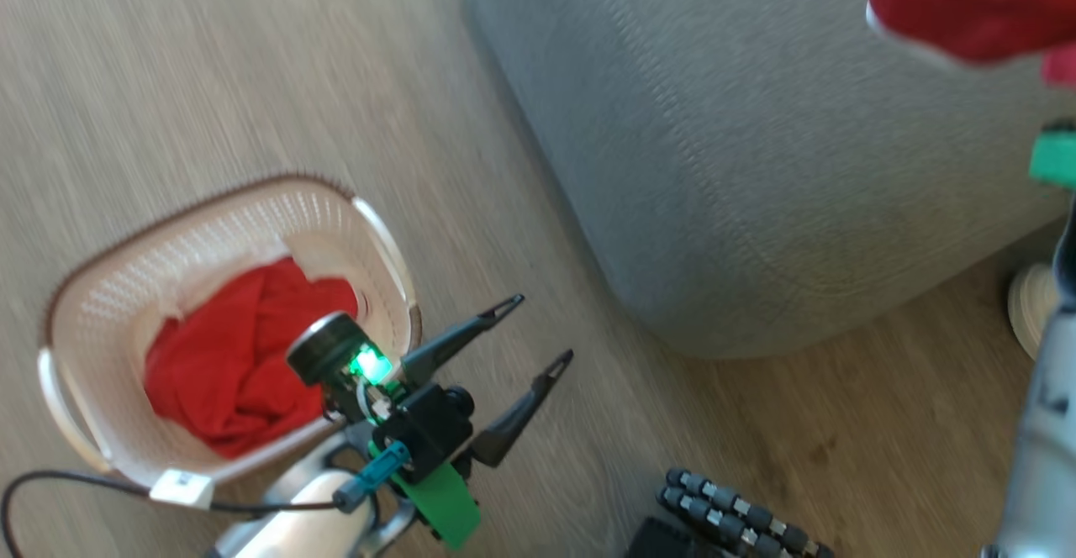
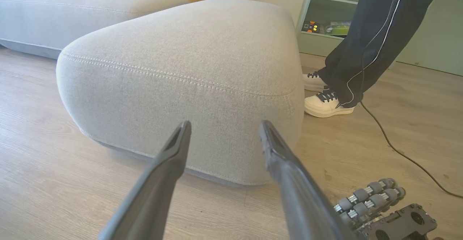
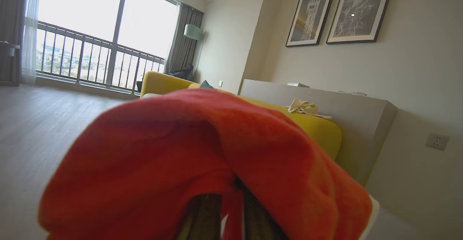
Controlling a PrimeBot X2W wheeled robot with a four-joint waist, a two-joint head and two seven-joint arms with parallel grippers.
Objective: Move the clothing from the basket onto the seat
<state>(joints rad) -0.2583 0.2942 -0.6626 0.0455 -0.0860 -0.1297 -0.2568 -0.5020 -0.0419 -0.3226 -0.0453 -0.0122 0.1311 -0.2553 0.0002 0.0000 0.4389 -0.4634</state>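
The cream basket [image 1: 101, 306] stands on the wooden floor at the lower left, with red clothing [image 1: 235, 365] bunched inside it. My left gripper [image 1: 542, 327] is open and empty just right of the basket, pointing at the grey seat [image 1: 756, 163]; its fingers [image 2: 177, 149] spread in front of the seat's rounded corner [image 2: 181, 63]. A second red piece of clothing [image 1: 967, 3] hangs over the seat at the top right. It drapes over my right gripper [image 3: 228, 204], which is shut on it, with the fingertips buried in the red fabric [image 3: 202, 153].
A person's legs and white shoes [image 2: 327, 104] stand right of the seat, one shoe [image 1: 1030, 306] near my right forearm [image 1: 1038, 423]. A black cable [image 2: 398, 149] runs over the floor. My base's rollers [image 1: 731, 516] sit at the bottom. A yellow sofa [image 3: 311, 128] lies beyond.
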